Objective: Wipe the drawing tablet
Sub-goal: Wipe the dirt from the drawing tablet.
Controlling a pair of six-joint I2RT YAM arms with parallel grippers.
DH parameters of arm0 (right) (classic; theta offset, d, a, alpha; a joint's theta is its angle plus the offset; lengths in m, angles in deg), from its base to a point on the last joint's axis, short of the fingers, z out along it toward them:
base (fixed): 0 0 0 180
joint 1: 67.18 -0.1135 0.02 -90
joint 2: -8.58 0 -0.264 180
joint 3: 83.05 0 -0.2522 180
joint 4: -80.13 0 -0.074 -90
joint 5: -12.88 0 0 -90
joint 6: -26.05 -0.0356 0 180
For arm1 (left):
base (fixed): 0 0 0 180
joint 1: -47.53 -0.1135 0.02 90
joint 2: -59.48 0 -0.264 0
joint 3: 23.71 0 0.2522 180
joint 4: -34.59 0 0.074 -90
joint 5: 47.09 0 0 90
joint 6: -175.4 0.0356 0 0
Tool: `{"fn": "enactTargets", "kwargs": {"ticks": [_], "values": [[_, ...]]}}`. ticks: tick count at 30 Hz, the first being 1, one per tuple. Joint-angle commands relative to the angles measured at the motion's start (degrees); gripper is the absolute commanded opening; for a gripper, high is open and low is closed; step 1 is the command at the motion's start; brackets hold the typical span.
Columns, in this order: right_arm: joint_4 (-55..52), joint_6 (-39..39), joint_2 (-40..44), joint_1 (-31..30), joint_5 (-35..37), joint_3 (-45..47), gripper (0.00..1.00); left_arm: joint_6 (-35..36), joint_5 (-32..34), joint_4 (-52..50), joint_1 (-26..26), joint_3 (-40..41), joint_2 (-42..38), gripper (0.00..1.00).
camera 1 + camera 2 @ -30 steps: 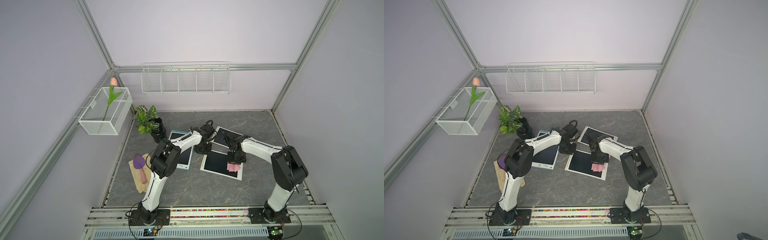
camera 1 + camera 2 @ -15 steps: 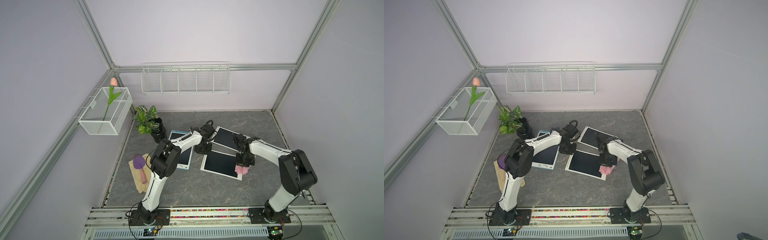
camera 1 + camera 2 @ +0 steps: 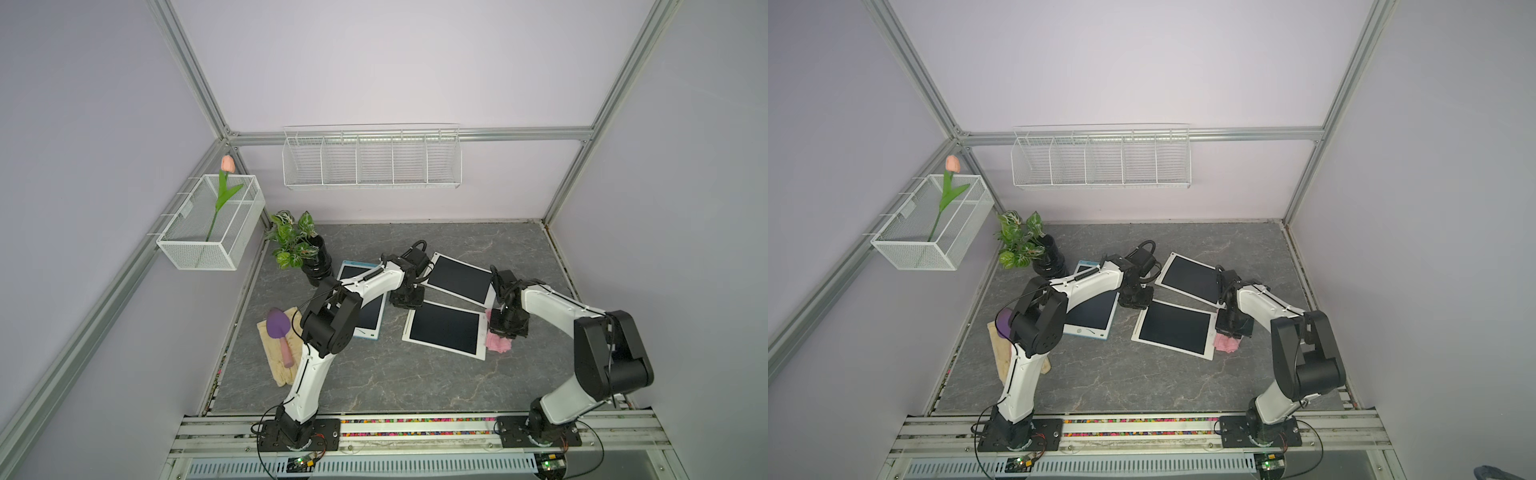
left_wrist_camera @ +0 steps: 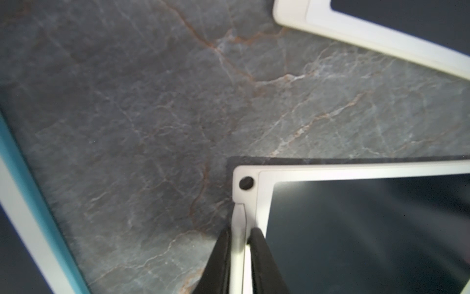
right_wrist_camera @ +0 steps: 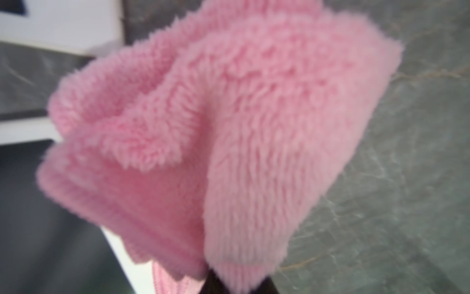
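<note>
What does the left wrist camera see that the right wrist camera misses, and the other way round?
Only the left wrist view: the left gripper pinching the rim of the white-framed tablet near a round hole in its corner, plus a blue-edged tablet. Only the right wrist view: the fluffy pink cloth, clamped in the right gripper, filling most of the picture. Both: the grey marbled tabletop and the white-framed tablet with its dark screen.

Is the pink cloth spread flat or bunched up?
Bunched: the pink cloth is gathered in thick folds, pinched in the shut right gripper.
</note>
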Motion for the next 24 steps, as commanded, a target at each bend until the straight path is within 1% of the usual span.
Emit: {"fn": "enactTargets", "kwargs": {"ticks": [1,3,6,10,12,14,18,20,22,24], "values": [[-5.99,1.0,5.21,-1.09,5.73,-1.94,0.07,0.2,2.45,-3.87,-0.19,3.69,5.58,0.18],[-9.84,0.16,8.06,-1.11,8.76,-3.54,0.07,0.08,2.36,-3.71,-0.15,3.81,5.55,0.18],[-10.77,0.25,8.25,-2.19,8.69,-5.36,0.06,-0.09,2.07,-3.37,-0.21,4.02,5.57,0.18],[-9.5,-0.75,-0.45,-9.58,9.04,-8.68,0.07,-0.15,2.07,-3.35,-0.14,3.69,5.66,0.18],[-8.97,-1.4,-5.62,-11.87,8.59,-10.5,0.07,-0.09,2.07,-3.44,-0.14,3.54,5.59,0.18],[-8.97,-1.86,-9.71,-13.08,8.3,-12.86,0.07,-0.01,2.16,-3.45,-0.14,3.6,5.48,0.18],[-9.03,-1.54,-15.1,-14.54,6.26,-17.47,0.07,-0.09,2.09,-3.22,-0.16,4.13,5.42,0.18],[-9.1,-1.18,-17.48,-16.39,5.33,-20.42,0.07,-0.09,1.91,-3.06,-0.2,4.22,5.57,0.18],[-8.79,-1.54,-18.35,-17.46,4.0,-21.72,0.07,-0.09,1.89,-3.16,-0.22,4.13,5.62,0.18],[-8.38,-2.39,-17.87,-16.24,3.11,-20.07,0.07,-0.11,2.08,-3.17,-0.18,4.13,5.58,0.18]]}}
